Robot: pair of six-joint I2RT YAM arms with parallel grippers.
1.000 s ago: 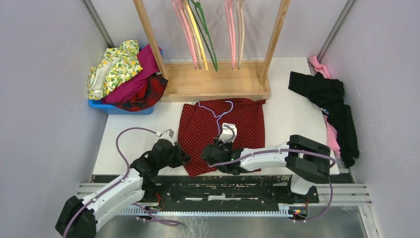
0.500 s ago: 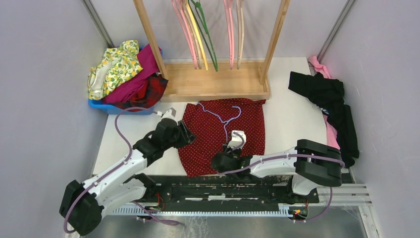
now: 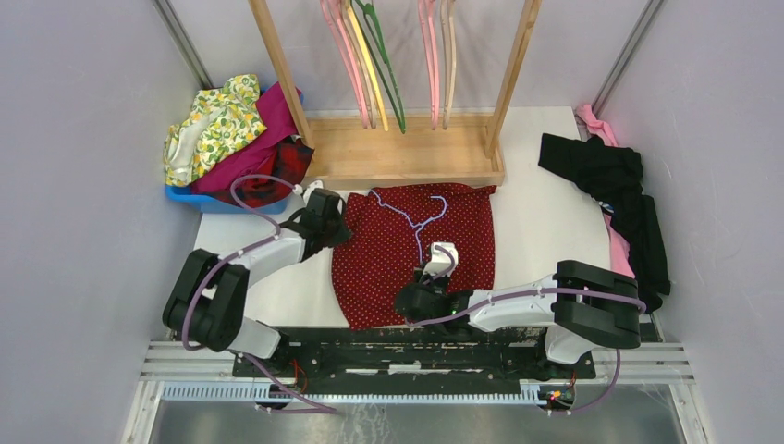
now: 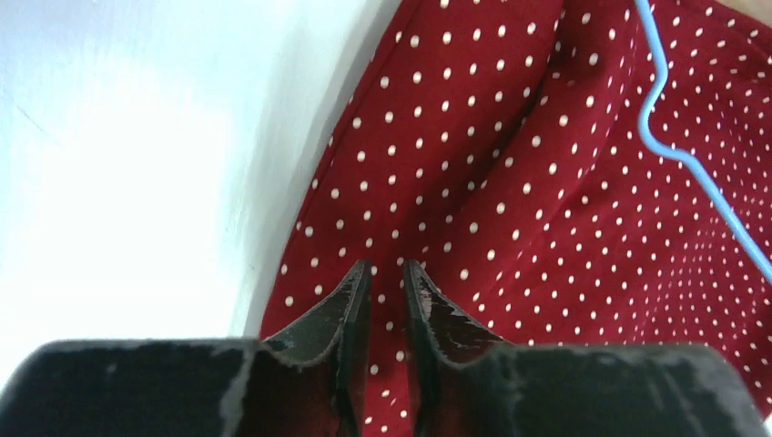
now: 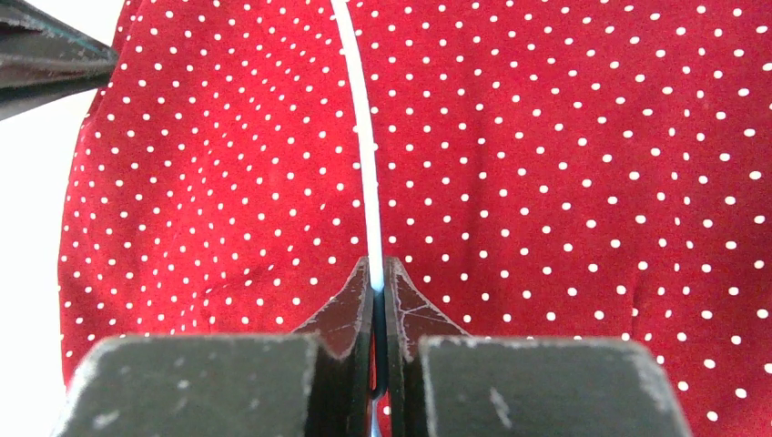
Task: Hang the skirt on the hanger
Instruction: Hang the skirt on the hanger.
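The dark-red polka-dot skirt (image 3: 462,231) lies flat on the white table in front of the rack. The thin lilac-blue hanger (image 3: 411,215) lies on top of it, hook toward the far edge. My right gripper (image 3: 433,265) is shut on one arm of the hanger, its fingers (image 5: 378,264) just above the skirt (image 5: 564,164). My left gripper (image 3: 336,224) hovers over the skirt's far-left corner (image 4: 510,182). Its fingers (image 4: 387,266) are almost together with a narrow slit, and I see nothing clamped. The hanger's blue wire (image 4: 651,118) runs to its right.
A wooden rack (image 3: 402,157) with several hanging hangers (image 3: 370,55) stands just behind the skirt. A blue bin (image 3: 222,203) piled with clothes sits at the back left. Black and pink garments (image 3: 619,203) lie along the right edge.
My left arm has swung away from the near edge, along the skirt's left side to its far-left corner. My right gripper shifted slightly right and nearer, turning the hanger a little.
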